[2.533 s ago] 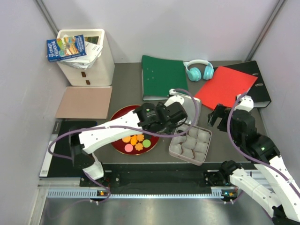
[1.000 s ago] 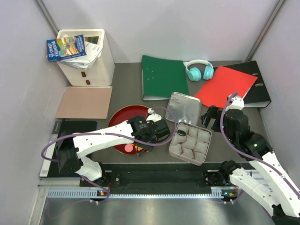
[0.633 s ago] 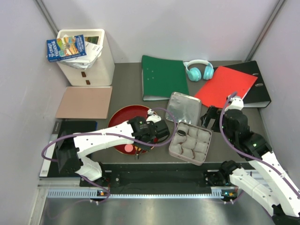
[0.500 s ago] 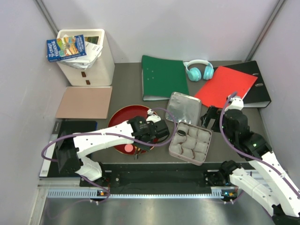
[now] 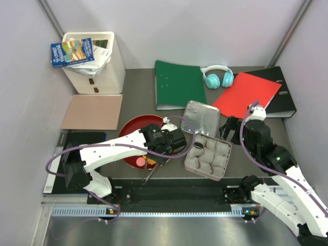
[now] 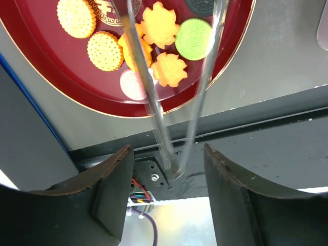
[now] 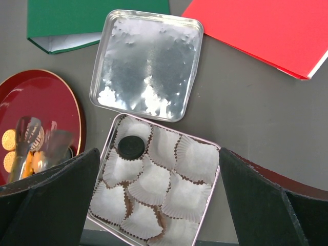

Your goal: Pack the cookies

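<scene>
The left gripper has its jaws spread, with blurred clear tongs between them; whether they touch is unclear. Beyond lie the cookies, orange rounds and flowers, one green, one pale pink, on a red plate by the table's near edge. The right gripper hangs wide open and empty over a tin of paper cups beside the plate, one black cookie in its far-left cup. The lid lies just behind.

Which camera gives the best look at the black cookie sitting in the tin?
The right wrist view: it looks straight down on the black cookie, lying in a paper cup in the tin's corner. The top external view shows it only as a dark speck. The left wrist view does not show it.
</scene>
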